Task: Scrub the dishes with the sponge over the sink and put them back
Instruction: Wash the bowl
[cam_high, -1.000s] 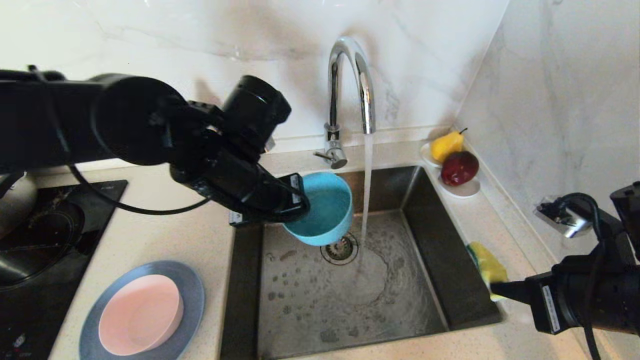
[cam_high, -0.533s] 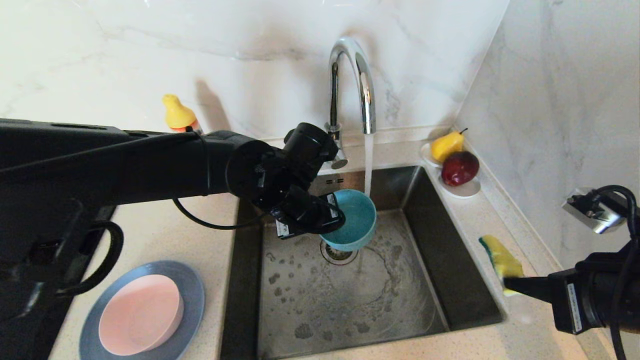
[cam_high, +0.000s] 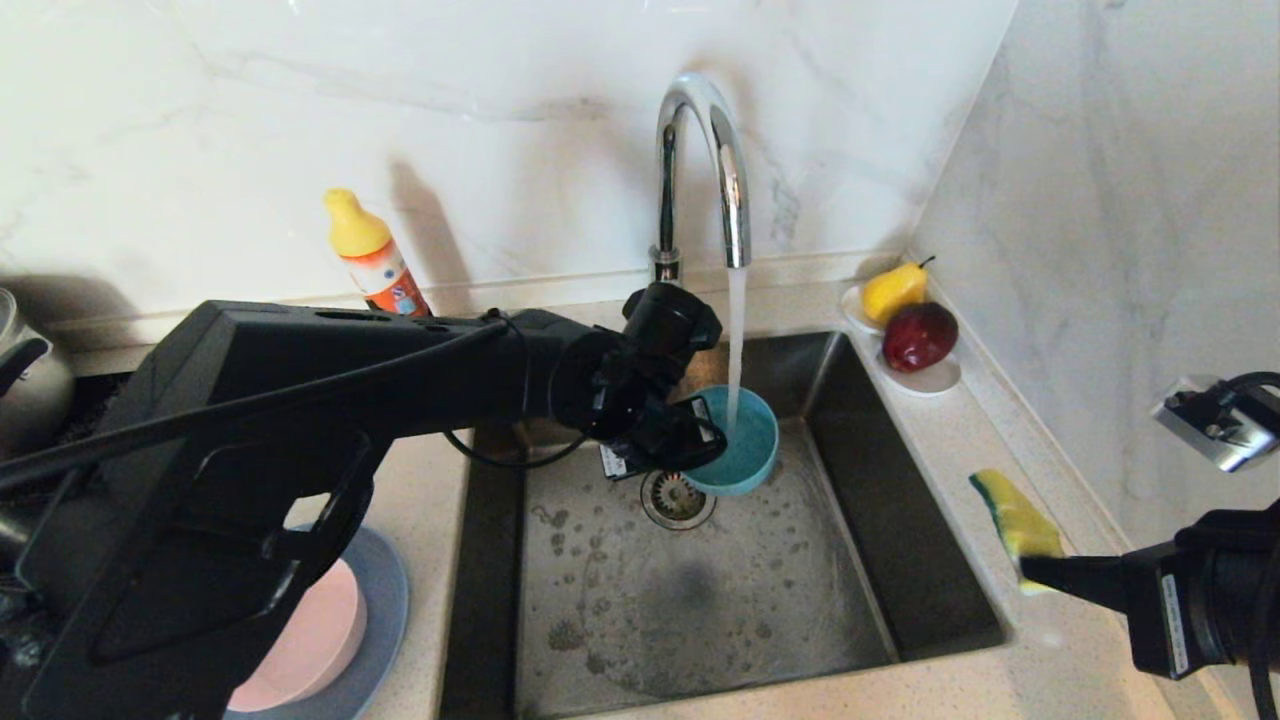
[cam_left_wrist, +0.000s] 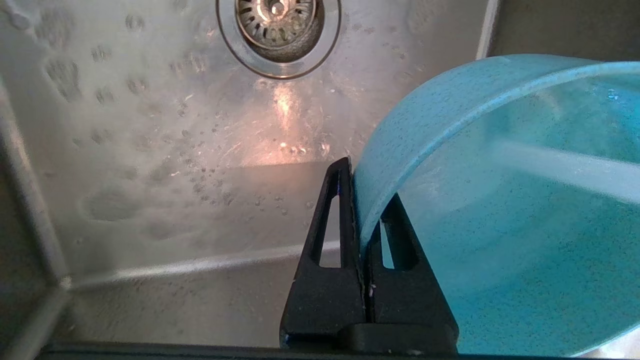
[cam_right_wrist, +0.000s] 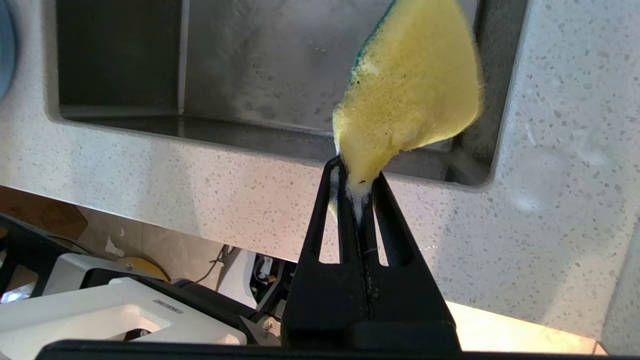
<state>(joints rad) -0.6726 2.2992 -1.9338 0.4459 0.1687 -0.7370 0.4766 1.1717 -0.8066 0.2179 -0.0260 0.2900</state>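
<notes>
The left hand (cam_left_wrist: 361, 200) pinches the rim of the teal bowl (cam_left_wrist: 500, 240), one finger outside the wall and one inside, pressed tight together on it. The bowl hangs tilted above the sink (cam_left_wrist: 150, 165), its open side facing the camera, and a thin stream of water (cam_left_wrist: 565, 167) crosses its inside. Below lie the wet, droplet-speckled steel floor and the round drain strainer (cam_left_wrist: 278, 25).

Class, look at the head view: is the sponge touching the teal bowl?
No, the right gripper holds the sponge over the counter, apart from the teal bowl under the tap.
</notes>
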